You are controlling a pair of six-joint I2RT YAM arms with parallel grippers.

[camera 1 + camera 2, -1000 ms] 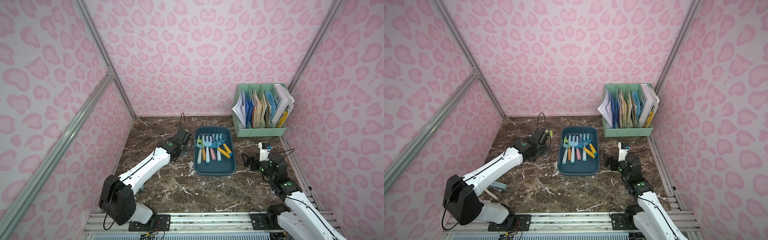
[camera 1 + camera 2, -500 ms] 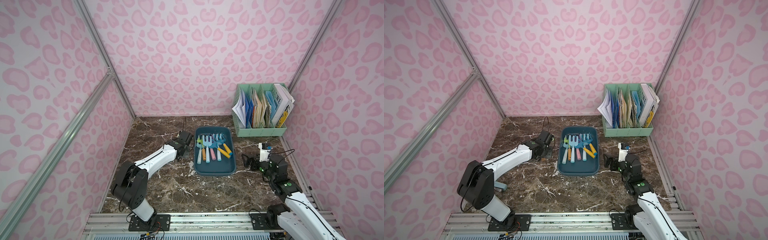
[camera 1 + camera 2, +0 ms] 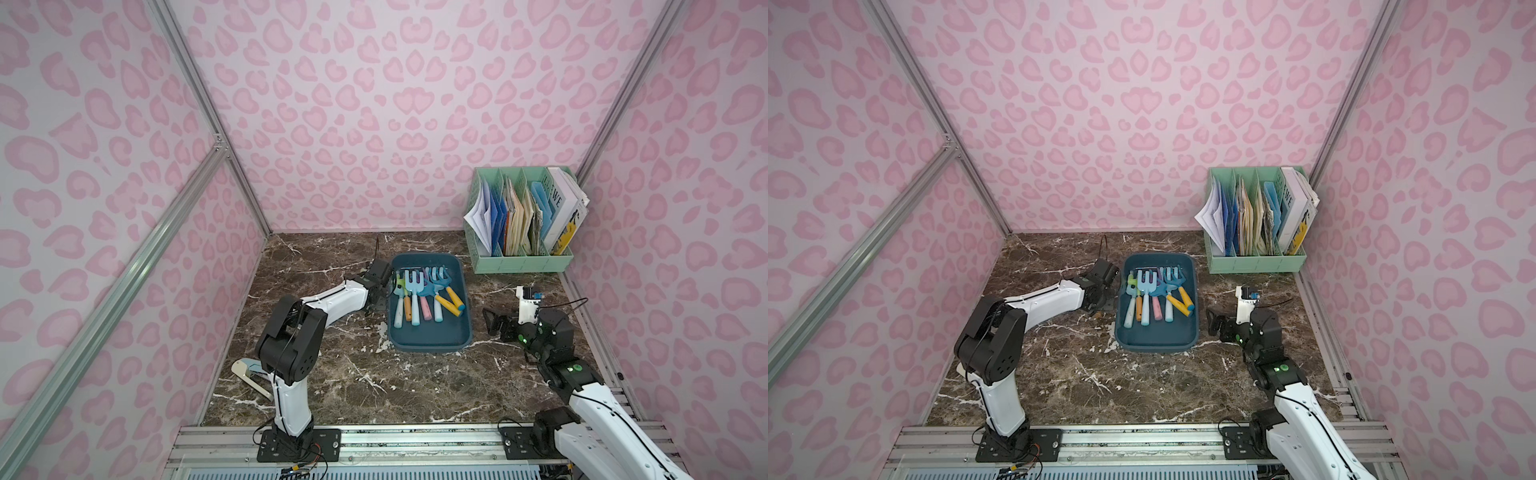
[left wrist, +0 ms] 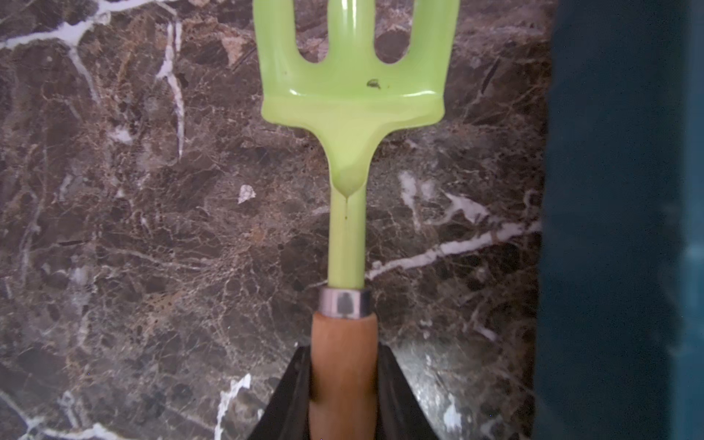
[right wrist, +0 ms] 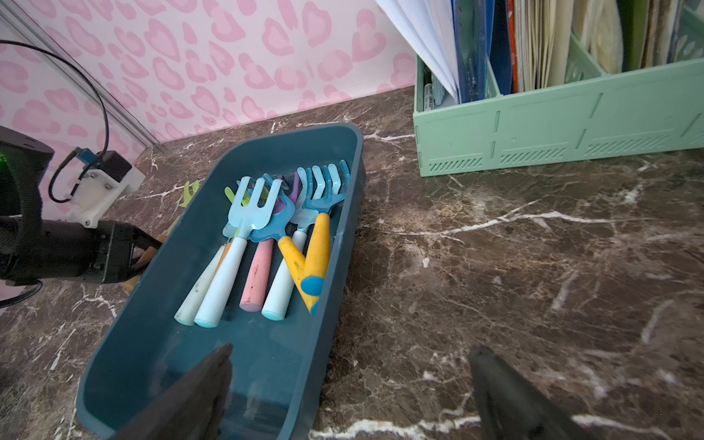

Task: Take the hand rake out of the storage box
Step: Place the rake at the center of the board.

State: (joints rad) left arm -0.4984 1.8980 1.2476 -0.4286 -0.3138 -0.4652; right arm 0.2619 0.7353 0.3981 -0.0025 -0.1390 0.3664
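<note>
My left gripper (image 4: 344, 365) is shut on the wooden handle of a light green hand rake (image 4: 354, 95). It holds the rake low over the marble table, just outside the left wall of the dark teal storage box (image 4: 617, 228). In both top views the left gripper (image 3: 376, 295) (image 3: 1100, 297) sits by the storage box (image 3: 428, 347) (image 3: 1154, 338) at its far left side. Green tines (image 5: 189, 192) show behind the box rim (image 5: 171, 343). My right gripper (image 5: 350, 365) (image 3: 492, 322) stands open and empty at the box's right front.
Several other hand rakes (image 3: 415, 299) with blue, pink, white and yellow handles lie in the box. A mint-green file rack (image 3: 519, 262) full of papers stands at the back right. A pale flat object (image 3: 249, 372) lies near the left arm's base. Pink walls enclose the table.
The left arm has reached forward and sunk lower, its elbow coming up near the base and its gripper staying beside the box's left wall. The right arm has not moved.
</note>
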